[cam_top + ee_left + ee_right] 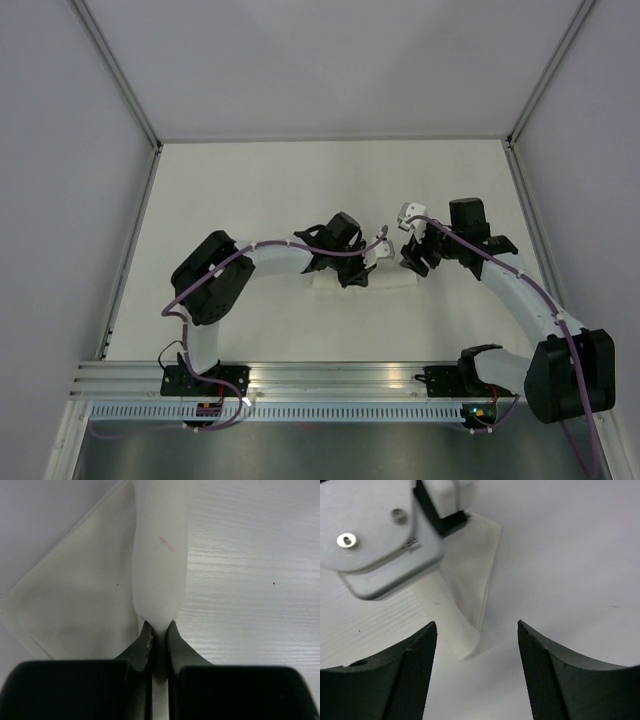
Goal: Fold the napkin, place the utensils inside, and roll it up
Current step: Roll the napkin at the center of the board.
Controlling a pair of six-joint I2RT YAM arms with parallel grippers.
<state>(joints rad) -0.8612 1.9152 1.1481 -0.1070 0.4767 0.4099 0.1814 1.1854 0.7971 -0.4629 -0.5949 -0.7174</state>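
The napkin (160,555) is a white cloth partly rolled into a slim tube, with a flat flap (75,595) spreading to one side. My left gripper (157,626) is shut on the tube's middle. From above, the napkin (395,282) lies as a short white strip between the two grippers, with the left gripper (350,272) over it. My right gripper (477,625) stands open just off the roll's (447,620) free end, nothing between its fingers (415,670). The utensils are hidden from every view.
The left gripper's grey and white wrist housing (380,540) fills the upper left of the right wrist view, close to the right fingers. The white table (250,190) is bounded by metal frame posts (135,110) and a rail (330,375) at the near edge.
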